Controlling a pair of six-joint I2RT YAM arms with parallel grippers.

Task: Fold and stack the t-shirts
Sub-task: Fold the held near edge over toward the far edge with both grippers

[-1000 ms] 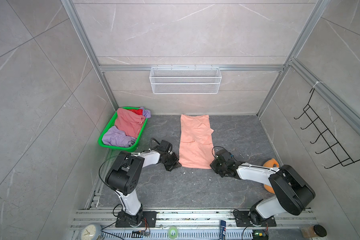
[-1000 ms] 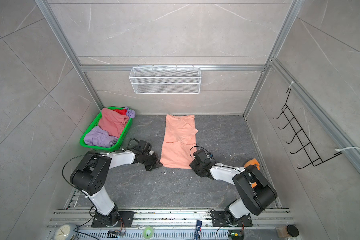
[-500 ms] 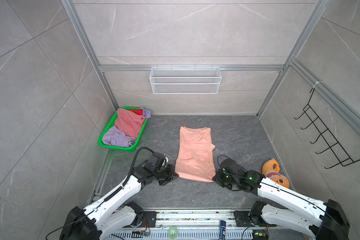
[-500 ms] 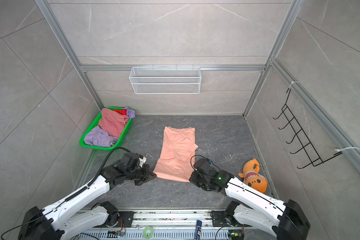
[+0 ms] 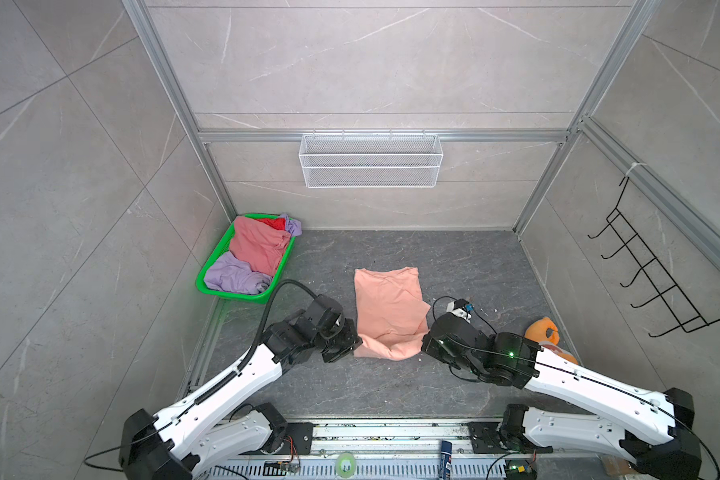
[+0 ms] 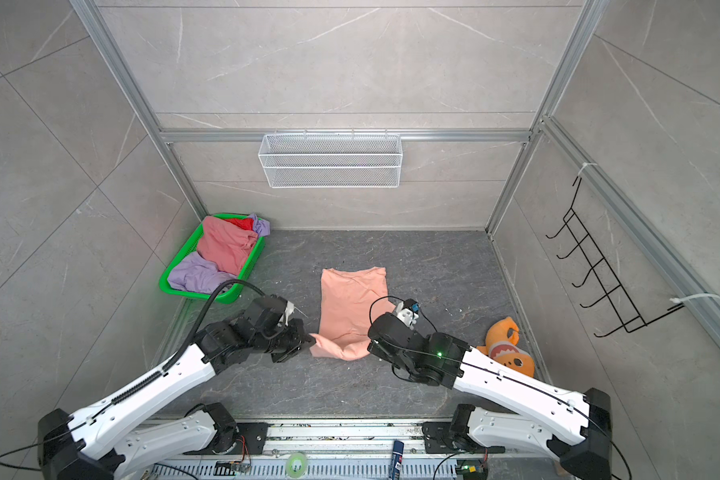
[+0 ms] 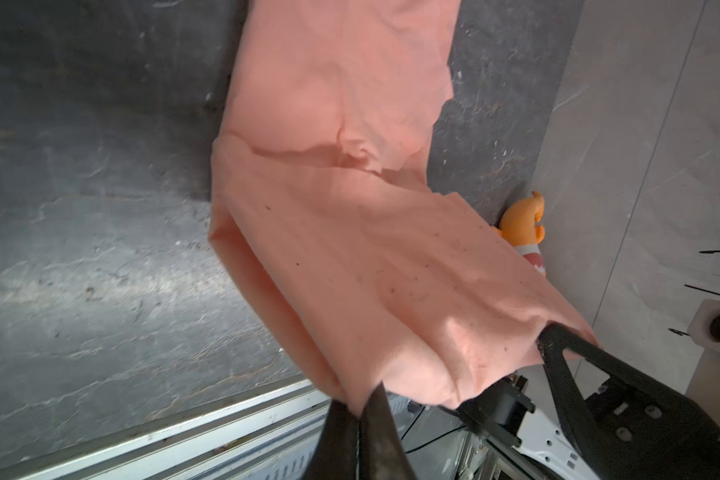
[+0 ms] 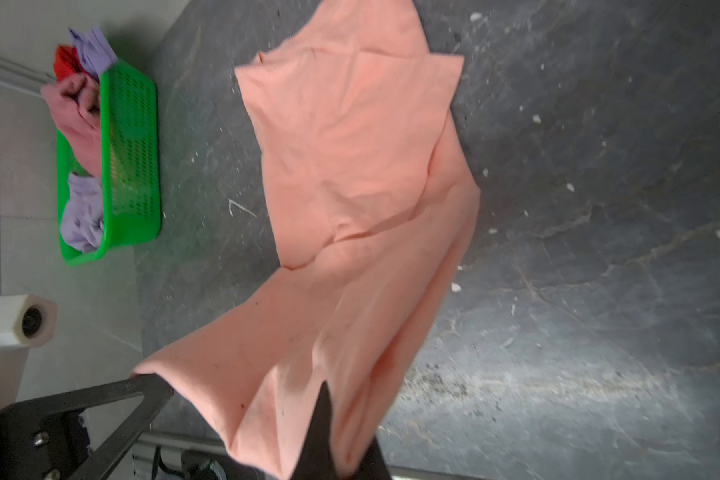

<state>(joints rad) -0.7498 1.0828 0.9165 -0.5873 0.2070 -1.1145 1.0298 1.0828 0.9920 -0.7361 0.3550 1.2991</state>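
1. In both top views the peach shirt [image 5: 387, 307] lies mid-table with its long axis running near to far, collar end far. The left gripper [image 5: 356, 344] is clamped on its near-left corner and the right gripper [image 5: 424, 351] on its near-right corner. The near hem hangs raised between them, and the far part lies flat.
2. In a top view the basket [image 6: 200, 296] sits far left, holding a pink shirt [image 6: 225, 245], a lavender shirt [image 6: 192, 272] and a red shirt [image 6: 242, 223]. The toy [image 6: 504, 345] sits by the right wall, well apart from the peach shirt.
3. In the left wrist view the left gripper [image 7: 360, 409] pinches a hem corner tight. The peach shirt [image 7: 350, 249] stretches away from it, and the right gripper [image 7: 548, 337] bites the opposite corner.
4. The right wrist view mirrors this. The right gripper [image 8: 329, 411] is closed on cloth and the left gripper [image 8: 165, 382] is at the other corner, with the shirt's body beyond.
5. Judgement: the fold turns on this axis. The collar lies straight far of both grippers, each about equally near, so carrying the hem far in parallel would halve the shirt.
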